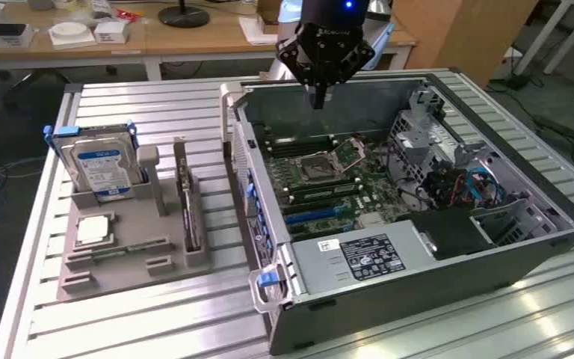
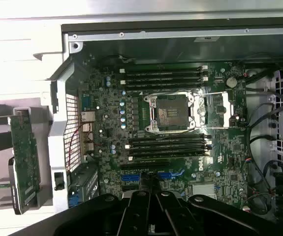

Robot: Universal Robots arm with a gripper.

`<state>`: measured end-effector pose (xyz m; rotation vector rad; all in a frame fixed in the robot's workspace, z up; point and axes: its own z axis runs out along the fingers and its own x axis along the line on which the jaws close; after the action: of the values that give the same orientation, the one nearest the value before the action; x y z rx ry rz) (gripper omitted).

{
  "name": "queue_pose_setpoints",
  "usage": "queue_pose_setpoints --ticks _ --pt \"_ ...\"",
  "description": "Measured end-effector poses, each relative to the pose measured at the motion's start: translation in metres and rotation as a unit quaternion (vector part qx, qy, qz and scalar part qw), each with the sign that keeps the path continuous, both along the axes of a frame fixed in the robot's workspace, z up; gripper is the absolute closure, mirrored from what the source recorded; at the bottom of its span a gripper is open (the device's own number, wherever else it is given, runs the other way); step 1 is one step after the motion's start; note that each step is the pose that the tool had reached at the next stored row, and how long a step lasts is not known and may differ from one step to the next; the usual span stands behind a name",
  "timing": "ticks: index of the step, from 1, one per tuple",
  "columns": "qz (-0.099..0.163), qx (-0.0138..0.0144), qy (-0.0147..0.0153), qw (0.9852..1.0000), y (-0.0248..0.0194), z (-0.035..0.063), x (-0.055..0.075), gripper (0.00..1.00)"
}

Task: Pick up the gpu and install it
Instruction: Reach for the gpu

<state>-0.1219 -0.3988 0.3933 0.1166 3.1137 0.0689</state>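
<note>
From the exterior view, the black robot gripper [image 1: 317, 101] hangs over the far end of the open dark-grey computer case [image 1: 417, 299], jaws pressed together and empty. The thin dark gpu [image 1: 189, 203] stands on edge in a grey holder tray [image 1: 117, 278] just outside the case, on the exterior view's left.

From the wrist view, the gripper [image 2: 150, 196] sits above the case's green motherboard [image 2: 107, 113], and the gpu [image 2: 25, 157] stands outside the case wall.

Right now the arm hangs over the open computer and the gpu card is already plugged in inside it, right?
No. The exterior view shows the gpu standing on edge in the grey holder outside the computer case, beside the hard drive. The gripper does hang over the open case.
</note>
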Motion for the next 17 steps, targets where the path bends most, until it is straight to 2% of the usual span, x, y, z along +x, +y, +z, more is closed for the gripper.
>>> queue_pose_setpoints --ticks 9,17 --pt "0.000 0.0000 0.0000 1.0000 0.0000 0.0000 -0.0001 0.90" --pt "0.000 0.0000 0.0000 1.0000 0.0000 0.0000 -0.0076 0.90"
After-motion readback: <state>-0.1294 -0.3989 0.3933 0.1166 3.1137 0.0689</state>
